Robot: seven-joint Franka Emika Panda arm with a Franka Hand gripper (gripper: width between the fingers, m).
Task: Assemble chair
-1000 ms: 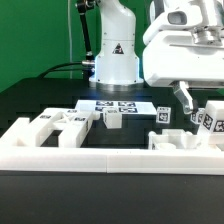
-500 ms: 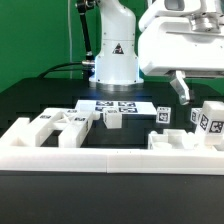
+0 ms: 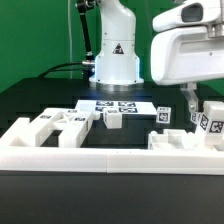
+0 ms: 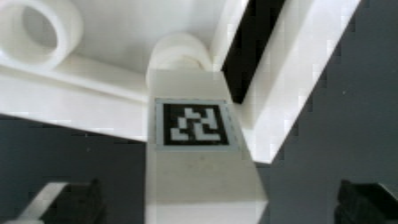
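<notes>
behind the low wall [image 3: 110, 155], chair pieces [image 3: 55, 125] flanking the marker board [image 3: 118, 104]

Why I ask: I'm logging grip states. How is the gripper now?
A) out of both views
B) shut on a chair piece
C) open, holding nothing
C: in the wrist view the gripper has its fingers set wide apart on either side of a tagged chair piece, with a gap on each side.
</notes>
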